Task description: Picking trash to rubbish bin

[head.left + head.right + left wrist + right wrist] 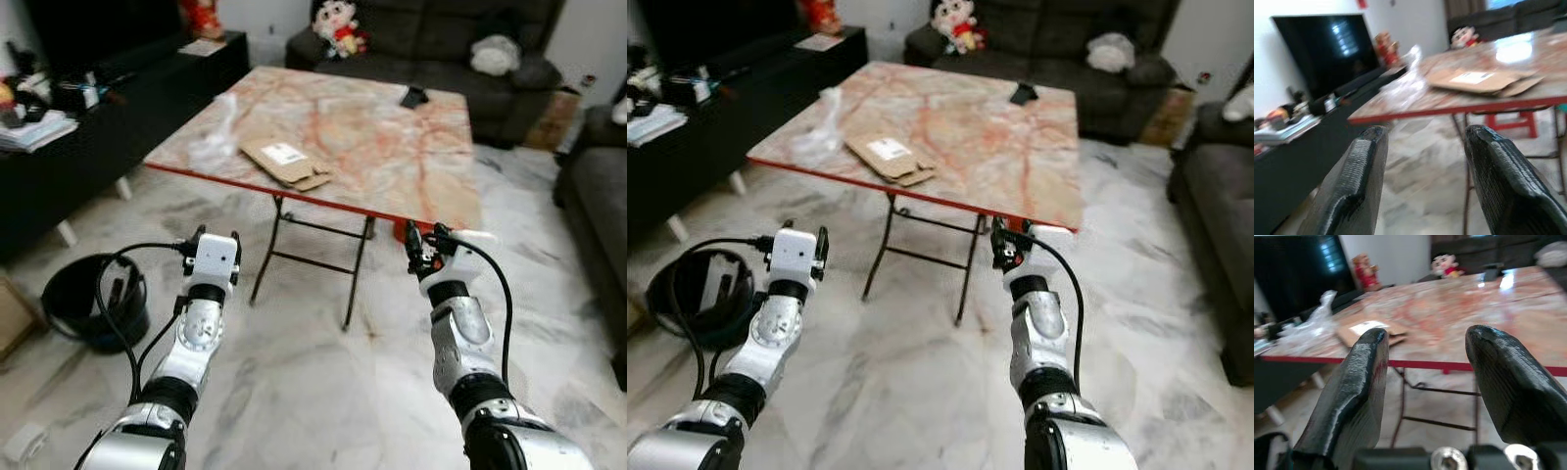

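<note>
Pale marble floor (323, 392) with grey veins runs under everything. A folding table (392, 147) with a pink marbled top and red edge stands just ahead of the fingers on thin dark legs. Beyond it, well past the fingertips, a dark sofa (441, 39) lines the far wall, a doll (338, 24) sitting on it. Off to the fingers' left, a low black TV bench (98, 137) carries clutter beneath a dark screen (1322, 46). Walls are white. Daylight glares off the tabletop.

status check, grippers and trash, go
Left gripper and right gripper open, empty, short of table. Flattened cardboard and plastic wrap on top. Bin on floor, left.
</note>
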